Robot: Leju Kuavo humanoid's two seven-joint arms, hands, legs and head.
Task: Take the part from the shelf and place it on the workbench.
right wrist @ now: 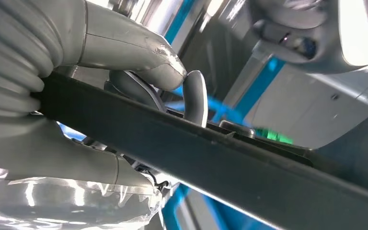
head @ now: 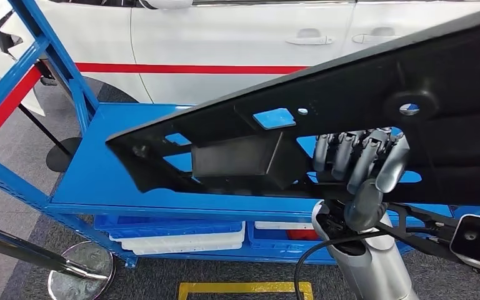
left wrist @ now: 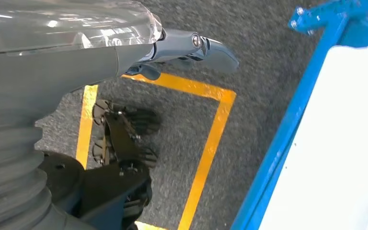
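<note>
Right hand (head: 362, 165) gripped the black part (head: 325, 134) by its lower edge, lifted clear above the blue shelf (head: 100, 181). Long axis ran sideways, mostly leftward from the hand. Left hand (left wrist: 191, 48) hung empty, fingers loosely extended.

My right arm (head: 375, 265) rises from about five o'clock in the head view, its wrist bent forward, and my right hand (head: 362, 164) grips the black part (head: 350, 119), fingers (head: 344, 153) curled over its lower edge toward about seven o'clock. In the right wrist view my thumb (right wrist: 124, 48) presses one face of it. My left hand (left wrist: 187, 48) hangs down, holding nothing, fingers loosely extended.
</note>
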